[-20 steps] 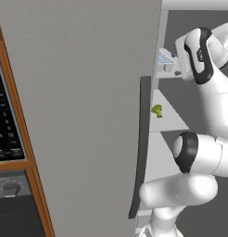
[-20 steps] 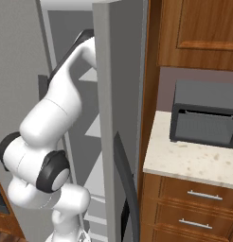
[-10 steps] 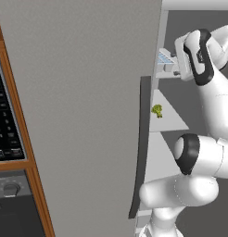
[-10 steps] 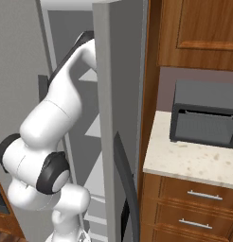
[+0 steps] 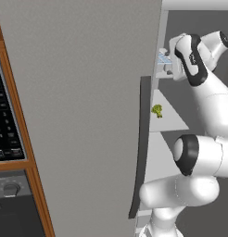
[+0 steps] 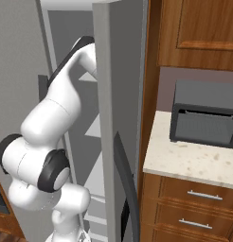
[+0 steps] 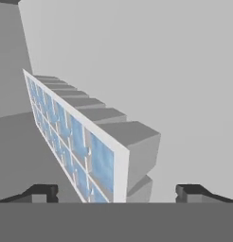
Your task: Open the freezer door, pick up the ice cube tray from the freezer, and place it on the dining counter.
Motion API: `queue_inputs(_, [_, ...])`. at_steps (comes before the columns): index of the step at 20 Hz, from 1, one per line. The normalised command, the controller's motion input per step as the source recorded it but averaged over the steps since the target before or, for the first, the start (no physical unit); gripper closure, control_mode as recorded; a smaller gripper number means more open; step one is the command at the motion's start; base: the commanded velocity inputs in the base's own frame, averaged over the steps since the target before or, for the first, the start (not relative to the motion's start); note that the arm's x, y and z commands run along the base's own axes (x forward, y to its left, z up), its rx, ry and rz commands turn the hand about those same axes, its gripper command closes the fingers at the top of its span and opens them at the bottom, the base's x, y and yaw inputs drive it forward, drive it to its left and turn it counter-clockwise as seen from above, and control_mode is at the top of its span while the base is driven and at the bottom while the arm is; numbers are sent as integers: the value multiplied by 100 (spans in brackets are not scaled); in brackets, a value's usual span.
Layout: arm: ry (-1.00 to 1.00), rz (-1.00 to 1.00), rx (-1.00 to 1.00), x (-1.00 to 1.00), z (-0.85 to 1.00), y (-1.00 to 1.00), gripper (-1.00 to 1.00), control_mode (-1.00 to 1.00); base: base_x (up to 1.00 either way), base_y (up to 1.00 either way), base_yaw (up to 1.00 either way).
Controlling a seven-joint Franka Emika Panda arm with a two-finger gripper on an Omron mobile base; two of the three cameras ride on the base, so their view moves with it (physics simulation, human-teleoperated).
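The freezer door [image 5: 88,115] stands open, its dark curved handle [image 5: 140,148] at its near edge. Behind it lies the freezer [image 5: 194,28] with dark walls and white shelves. The ice cube tray [image 5: 163,59], white with pale blue cells, sits on an upper shelf. My gripper [image 5: 168,65] is right at the tray's near end. In the hand view the tray [image 7: 80,142] runs away from me, turned on edge by the hand's roll. Its near end lies between my open gripper's [image 7: 117,193] two widely spread fingertips [image 7: 42,191], touching neither.
A green broccoli piece [image 5: 156,110] lies on the shelf [image 5: 174,122] below the tray. A wall oven with a keypad [image 5: 4,125] is left of the door. Right of my arm stands the open freezer door [image 6: 103,94], then wooden cabinets and a toaster oven [image 6: 206,118] on a speckled counter [image 6: 184,163].
My wrist has edged slightly toward the tray. The tray, the broccoli and the door have not moved.
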Motion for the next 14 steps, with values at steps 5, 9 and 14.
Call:
queue_inputs(5, [0, 0, 0, 32, 0, 0, -100, -100, 0, 0, 0])
queue_inputs(9, [0, 0, 0, 33, -3, 0, -100, -100, 0, 0, 0])
queue_inputs(14, [0, 0, 0, 32, -20, 0, -100, -100, 0, 0, 0])
